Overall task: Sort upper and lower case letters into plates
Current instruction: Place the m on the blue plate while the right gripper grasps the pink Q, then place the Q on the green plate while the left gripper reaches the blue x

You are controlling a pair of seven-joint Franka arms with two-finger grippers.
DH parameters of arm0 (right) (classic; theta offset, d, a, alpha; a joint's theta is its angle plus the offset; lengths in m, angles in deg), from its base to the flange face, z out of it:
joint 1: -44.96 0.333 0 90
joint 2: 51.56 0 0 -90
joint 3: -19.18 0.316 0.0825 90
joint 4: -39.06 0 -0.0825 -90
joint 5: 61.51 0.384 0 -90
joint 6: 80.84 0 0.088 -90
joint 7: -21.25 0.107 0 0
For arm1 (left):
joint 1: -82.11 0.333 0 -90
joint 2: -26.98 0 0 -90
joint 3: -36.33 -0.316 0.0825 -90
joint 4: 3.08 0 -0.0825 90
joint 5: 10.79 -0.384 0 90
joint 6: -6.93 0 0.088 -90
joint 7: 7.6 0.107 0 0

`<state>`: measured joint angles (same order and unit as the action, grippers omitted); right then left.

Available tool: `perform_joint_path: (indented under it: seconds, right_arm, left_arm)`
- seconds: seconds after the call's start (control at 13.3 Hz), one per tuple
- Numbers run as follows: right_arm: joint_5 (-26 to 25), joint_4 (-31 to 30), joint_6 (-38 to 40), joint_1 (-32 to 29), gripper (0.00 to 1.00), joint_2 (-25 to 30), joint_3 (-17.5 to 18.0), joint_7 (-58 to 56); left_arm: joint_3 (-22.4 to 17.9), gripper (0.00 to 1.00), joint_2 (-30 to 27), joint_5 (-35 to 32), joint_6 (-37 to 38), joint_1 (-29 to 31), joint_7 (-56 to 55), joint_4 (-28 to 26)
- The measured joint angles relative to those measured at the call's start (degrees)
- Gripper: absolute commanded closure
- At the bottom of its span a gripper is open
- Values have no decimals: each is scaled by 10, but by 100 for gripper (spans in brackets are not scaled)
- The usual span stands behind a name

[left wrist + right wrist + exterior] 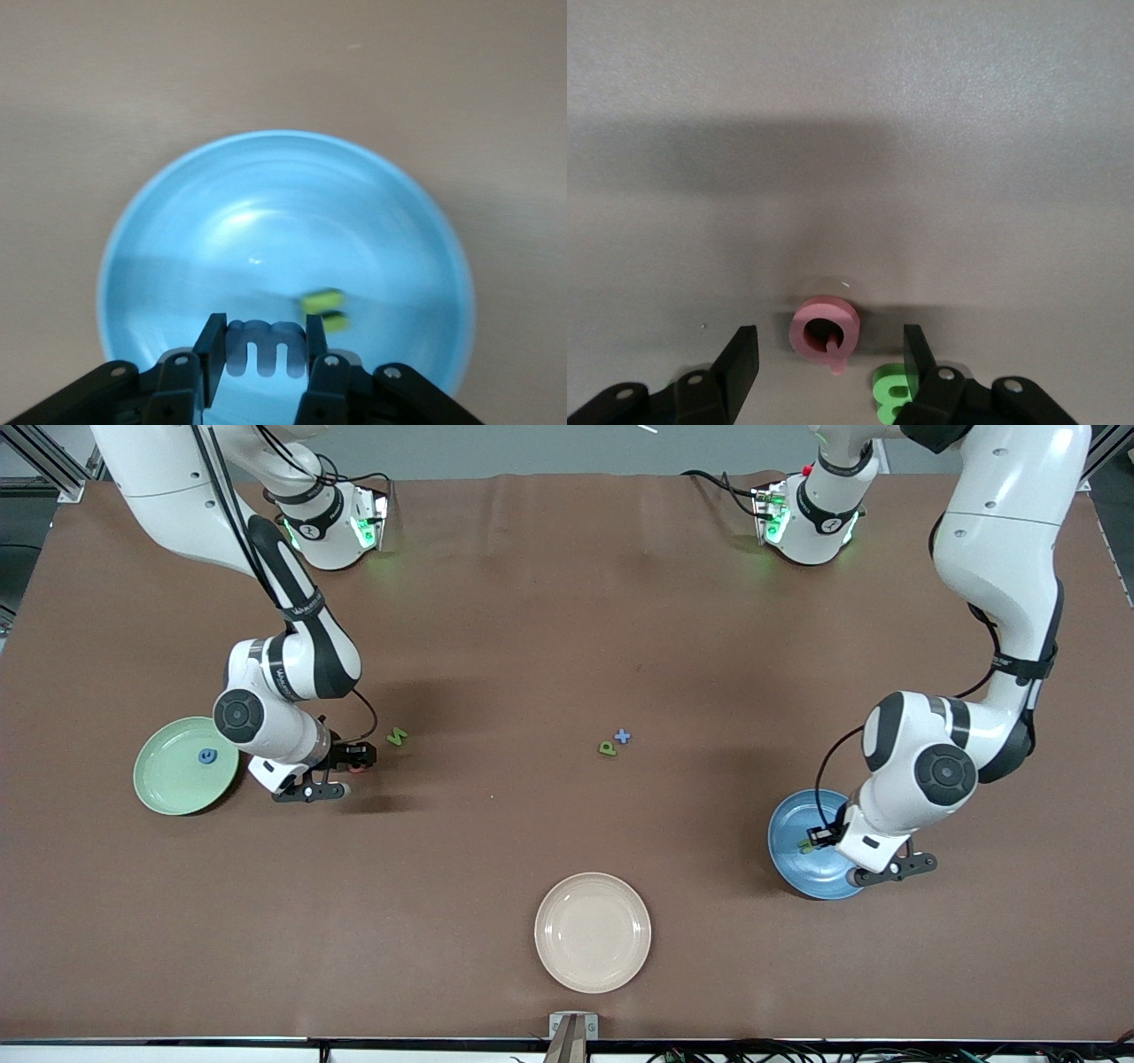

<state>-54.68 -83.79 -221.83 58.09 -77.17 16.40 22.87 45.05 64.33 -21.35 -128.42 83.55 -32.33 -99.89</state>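
My left gripper (pixel 266 326) is shut on a blue letter m (pixel 264 350) and holds it over the blue plate (pixel 177 230). A green letter (pixel 323 310) lies in that plate. In the front view this gripper (pixel 822 837) is over the blue plate (pixel 802 872). My right gripper (pixel 830 336) is open and low over the table, with a pink letter Q (pixel 819 310) between its fingers. A green letter (pixel 891 395) lies beside one finger. In the front view this gripper (pixel 357 760) is beside the light green plate (pixel 168 779), which holds a blue letter (pixel 206 756).
A green letter (pixel 397 736) lies on the table next to my right gripper. A green P (pixel 607 748) and a blue cross-shaped letter (pixel 623 736) lie mid-table. A cream plate (pixel 592 932) sits nearer the front camera.
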Motion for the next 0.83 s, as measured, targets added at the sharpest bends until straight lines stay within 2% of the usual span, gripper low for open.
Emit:
perform_joint_path:
  seconds: [0.08,0.38,0.6,0.83]
  right_arm:
    - [0,0,-2,0,36,-3,0,0]
    - [0,0,-11,0,44,-10,0,0]
    - [0,0,-11,1,52,-10,-1,0]
    - [0,0,-11,1,61,-9,-2,0]
  left_arm:
    - [0,0,4,-3,0,5,1,0]
    - [13,0,-6,-4,17,1,-2,4]
    - [71,0,-34,-4,61,-2,-44,7]
    - [140,0,-42,-4,74,-23,-159,5]
